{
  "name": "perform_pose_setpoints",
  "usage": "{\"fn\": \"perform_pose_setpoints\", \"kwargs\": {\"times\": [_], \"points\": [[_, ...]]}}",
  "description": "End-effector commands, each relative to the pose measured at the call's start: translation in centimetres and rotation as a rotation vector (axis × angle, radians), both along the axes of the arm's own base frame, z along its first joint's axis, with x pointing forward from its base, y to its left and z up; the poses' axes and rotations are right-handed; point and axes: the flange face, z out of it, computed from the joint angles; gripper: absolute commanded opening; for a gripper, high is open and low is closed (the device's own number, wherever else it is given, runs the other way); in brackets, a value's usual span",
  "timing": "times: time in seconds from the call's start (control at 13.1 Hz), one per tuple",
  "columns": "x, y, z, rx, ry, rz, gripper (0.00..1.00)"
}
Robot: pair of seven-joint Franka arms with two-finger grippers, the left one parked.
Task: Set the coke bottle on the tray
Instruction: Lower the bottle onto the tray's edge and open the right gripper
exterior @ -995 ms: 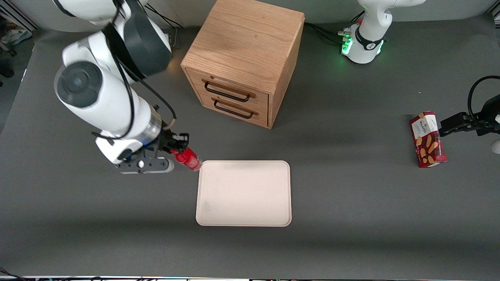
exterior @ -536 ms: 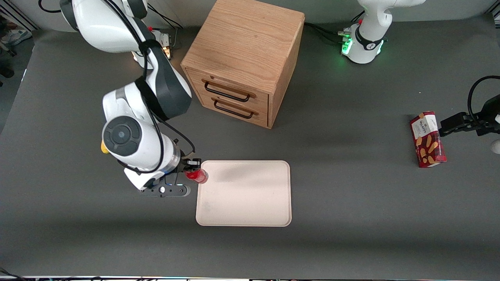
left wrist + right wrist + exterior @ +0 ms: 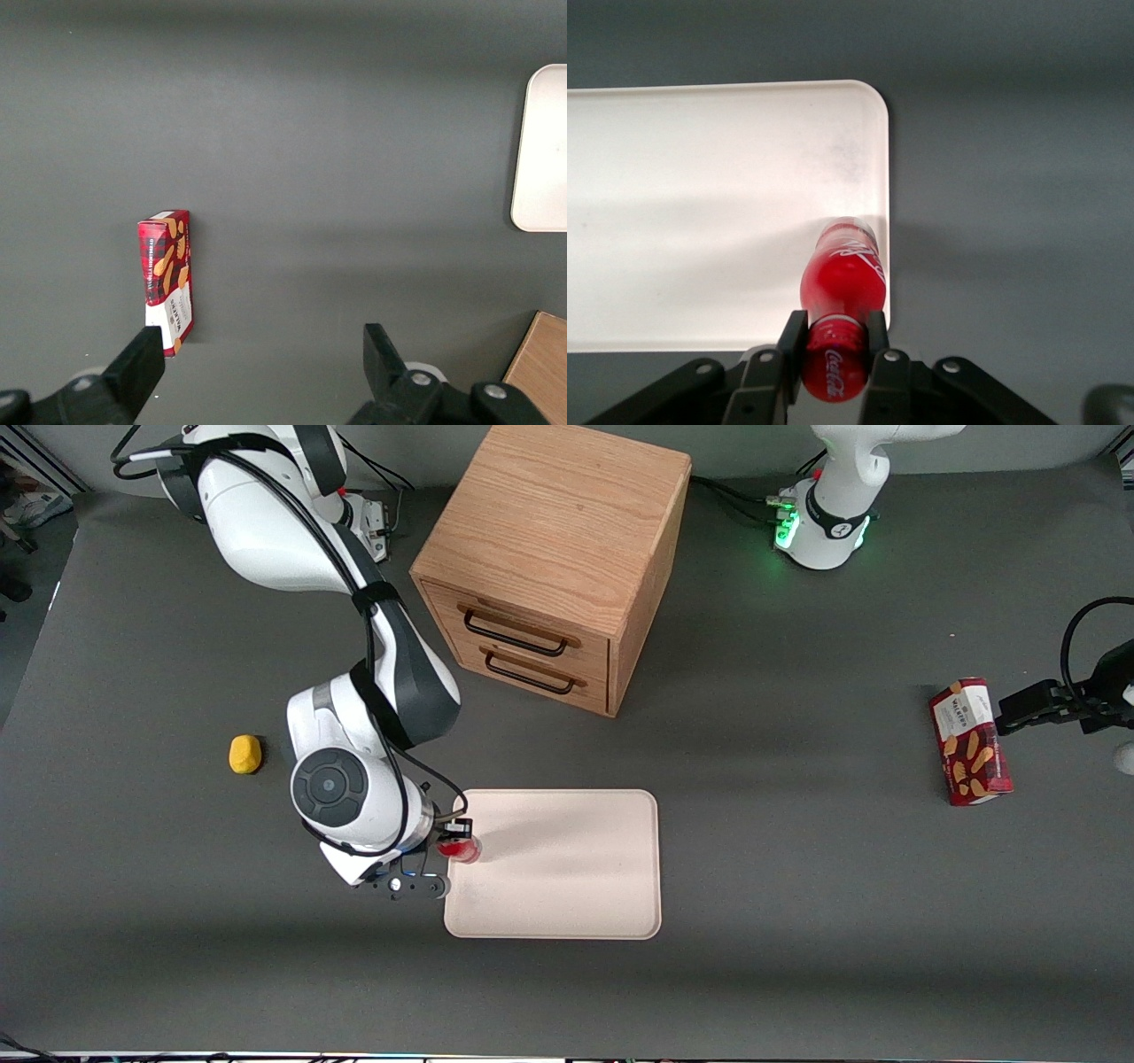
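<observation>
The red coke bottle (image 3: 843, 274) hangs upright from its neck, its white-lettered cap (image 3: 834, 367) clamped between the two black fingers of my gripper (image 3: 834, 341). In the front view the gripper (image 3: 454, 834) holds the bottle (image 3: 461, 849) over the cream tray (image 3: 567, 877), just inside the rim at the working arm's end. The bottle's base sits above the tray's edge strip (image 3: 726, 177); I cannot tell whether it touches the tray.
A wooden two-drawer cabinet (image 3: 554, 558) stands farther from the front camera than the tray. A yellow lump (image 3: 244, 754) lies toward the working arm's end. A red biscuit box (image 3: 970, 741) (image 3: 166, 279) lies toward the parked arm's end.
The arm has carried the bottle nearer to the front camera and over the tray's rim. The bottle has stayed upright. The yellow lump has come into view.
</observation>
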Motion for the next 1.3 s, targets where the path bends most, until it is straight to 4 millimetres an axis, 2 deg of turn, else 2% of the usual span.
{"fn": "perform_pose_setpoints", "kwargs": {"times": [0.0, 0.31, 0.69, 0.84, 0.92, 0.99, 1.22], "points": [[0.2, 0.1, 0.2, 0.024, -0.028, -0.027, 0.00], [0.4, 0.2, -1.0, 0.020, -0.029, -0.025, 0.00], [0.6, 0.2, -1.4, 0.013, -0.046, -0.023, 0.00], [0.6, 0.3, -1.5, 0.013, -0.044, -0.022, 0.34], [0.6, 0.2, -1.6, 0.011, -0.043, -0.023, 0.73], [0.6, 0.2, -1.6, 0.012, -0.044, -0.023, 1.00], [0.6, 0.2, -1.6, 0.012, -0.044, -0.025, 1.00]]}}
